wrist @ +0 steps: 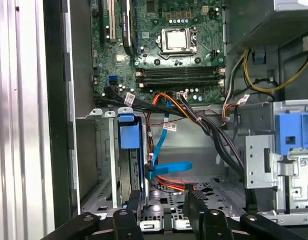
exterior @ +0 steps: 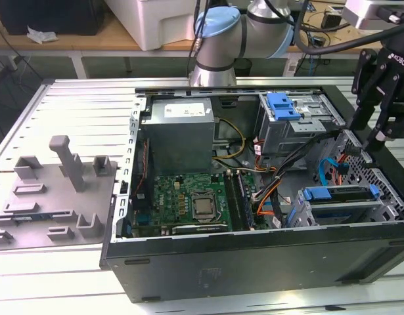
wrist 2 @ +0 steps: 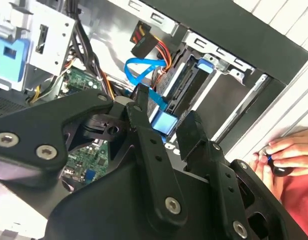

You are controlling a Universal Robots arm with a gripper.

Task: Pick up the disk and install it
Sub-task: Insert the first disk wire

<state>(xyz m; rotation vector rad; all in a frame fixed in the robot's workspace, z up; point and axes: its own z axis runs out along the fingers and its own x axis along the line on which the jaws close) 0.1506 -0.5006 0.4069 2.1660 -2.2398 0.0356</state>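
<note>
The disk (exterior: 339, 195), silver with a blue carrier bracket, sits in the lower drive cage at the case's front corner, on the exterior view's right. In the first wrist view it stands edge-on in that cage, its blue bracket tab (wrist: 129, 134) facing out. My gripper (exterior: 379, 133) hangs above and behind the cage, over the case's rim, apart from the disk. It is open in both wrist views, with nothing between the fingers (wrist: 134, 206). A blue data cable (wrist 2: 143, 70) lies beyond the gripper (wrist 2: 166, 120), and the disk (wrist 2: 186, 82) sits past that cable.
The open computer case (exterior: 254, 269) holds a motherboard (exterior: 192, 200), a grey power supply (exterior: 182, 134) and an upper drive cage (exterior: 297, 118) with a blue latch. Orange and black cables (wrist: 169, 102) cross the middle. A grey fixture plate (exterior: 54, 190) lies left of the case. A person's hand (wrist 2: 289, 152) rests outside the case wall.
</note>
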